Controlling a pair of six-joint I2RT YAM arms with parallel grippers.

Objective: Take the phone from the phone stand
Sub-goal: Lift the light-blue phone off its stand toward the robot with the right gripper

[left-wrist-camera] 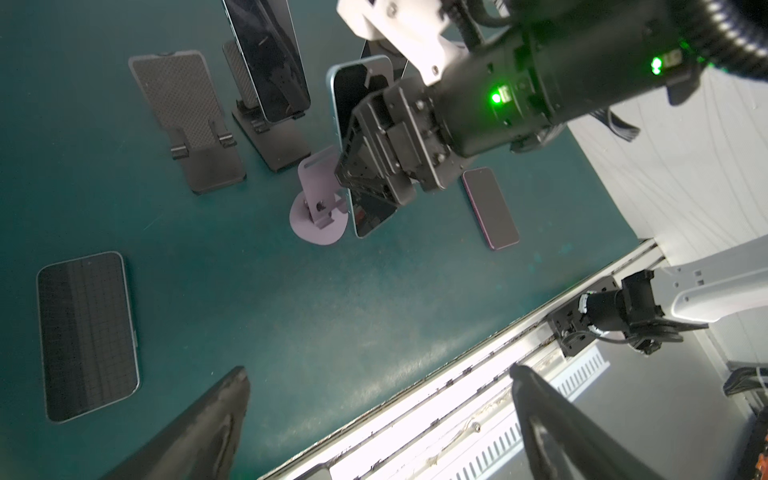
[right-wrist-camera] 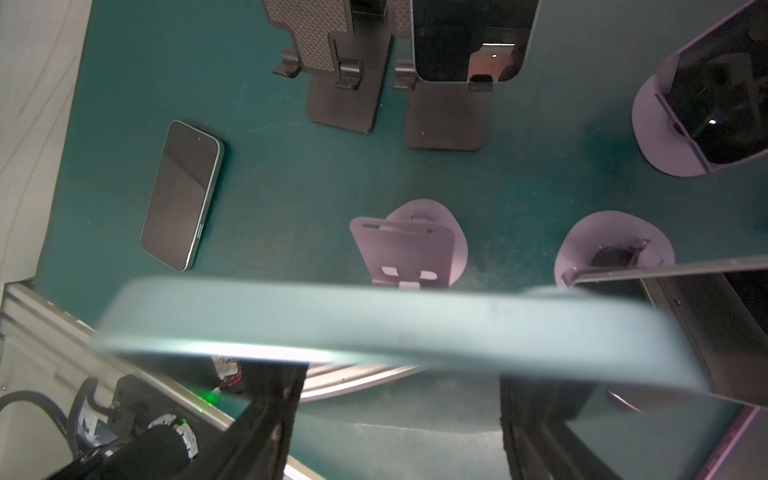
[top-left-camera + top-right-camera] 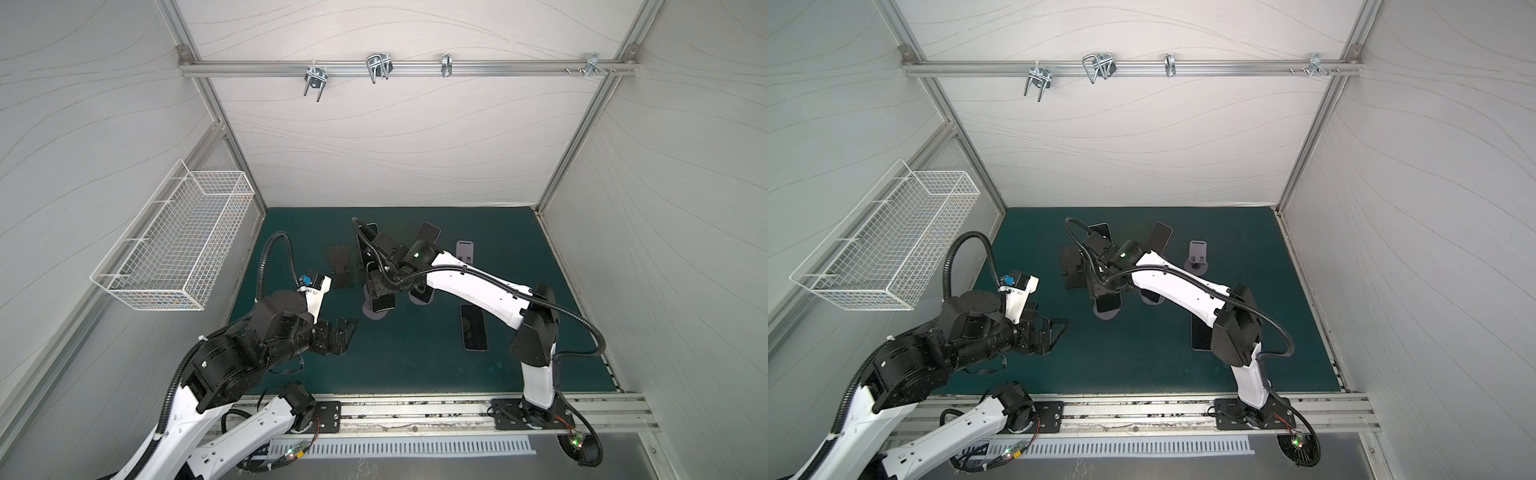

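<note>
My right gripper [image 3: 380, 286] [image 3: 1104, 286] [image 1: 370, 174] [image 2: 401, 376] is shut across the width of a light blue phone [image 1: 370, 216] [image 2: 332, 328]. The phone is upright and tilted, just beside a lilac phone stand [image 1: 318, 199] [image 2: 409, 249] whose cradle stands bare. In both top views only the phone's lower end [image 3: 382, 305] [image 3: 1108, 305] shows under the gripper, over the stand's round base [image 3: 371, 314] [image 3: 1100, 312]. My left gripper [image 3: 340, 332] [image 3: 1054, 332] [image 1: 376, 370] hovers open and holds nothing, near the mat's front left.
Two black stands sit at the back left, one bare [image 3: 340, 266] and one bearing a phone [image 3: 365, 245]. Further lilac stands [image 3: 465, 251] stand at the right, two with phones. Phones lie flat on the mat [image 3: 473, 326] [image 1: 87, 336]. A wire basket [image 3: 174, 249] hangs on the left wall.
</note>
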